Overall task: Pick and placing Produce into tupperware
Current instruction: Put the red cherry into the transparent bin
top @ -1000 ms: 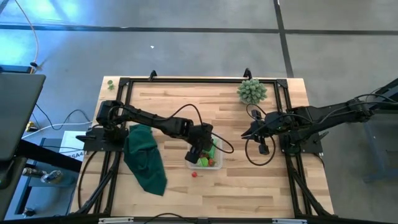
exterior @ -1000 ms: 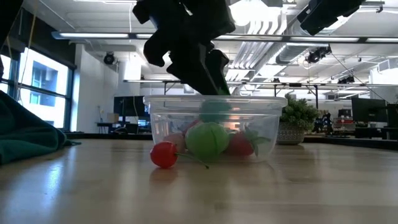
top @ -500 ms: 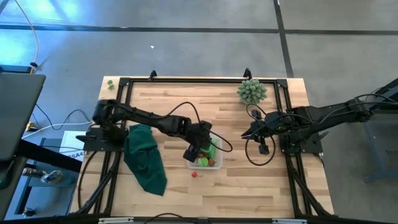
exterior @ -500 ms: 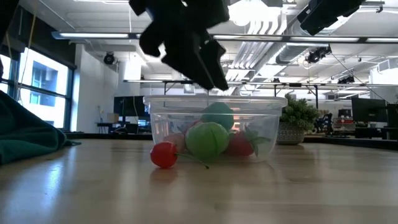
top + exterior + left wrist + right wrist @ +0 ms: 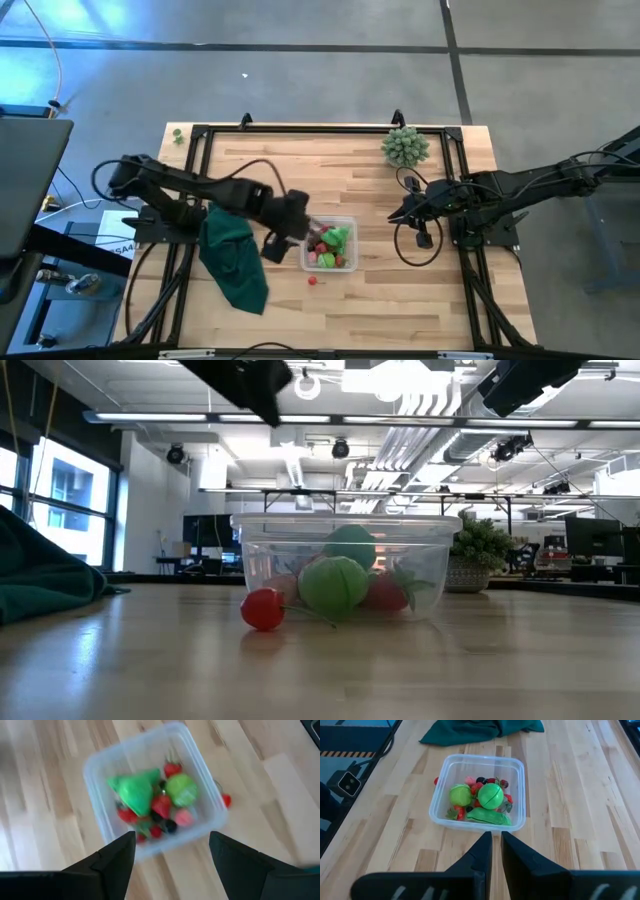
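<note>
The left arm reached from the left edge across the tabletop (image 5: pixel 400 300), bent at the elbow above the green cloth (image 5: pixel 235 255), and its tool (image 5: pixel 283 232) hung just left of the container (image 5: pixel 330 246), raised above the wood. Its fingers (image 5: pixel 117 857) stood wide apart and held nothing, the container showing between them. The container sat near the middle of the tabletop, filled with produce (image 5: pixel 481 802): two round green pieces, an elongated green one, and small red, pink and dark bits. One small red piece (image 5: pixel 264 608) lay on the wood just outside the container's wall. The right arm stretched in high from the right side, its tool (image 5: pixel 400 213) well apart from the container, fingers (image 5: pixel 481 851) nearly together and empty.
</note>
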